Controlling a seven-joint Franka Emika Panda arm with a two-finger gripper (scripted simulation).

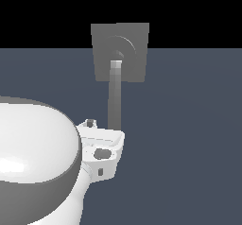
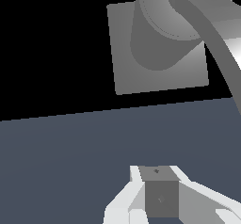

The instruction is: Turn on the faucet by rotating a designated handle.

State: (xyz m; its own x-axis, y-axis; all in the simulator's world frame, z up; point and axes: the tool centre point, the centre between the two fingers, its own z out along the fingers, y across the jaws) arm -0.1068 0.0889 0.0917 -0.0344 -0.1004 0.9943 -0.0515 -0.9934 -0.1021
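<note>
Faucet first: the matte grey square block (image 1: 120, 51) stands in the upper middle of the exterior view, with a raised round ring (image 1: 124, 49) on its face. From the middle of the ring, the long narrow grey bar handle (image 1: 115, 96) runs straight down the picture. Its end by the ring is lighter and brighter. Its lower end is hidden behind the white tool (image 1: 101, 148), which sits at the lower middle of the frame. I cannot tell if they touch. A big glossy white-and-grey rounded robot body (image 1: 33, 162) fills the lower left corner.

In the wrist view, the grey block (image 2: 155, 72) shows against black, with a curved grey part (image 2: 221, 44) crossing near it. The tool's white fingers (image 2: 117, 209) show at the lower edge with a grey piece between them. I cannot tell whether the tool is wide or narrow. The dark blue-grey floor (image 1: 189, 139) spreads under everything.
</note>
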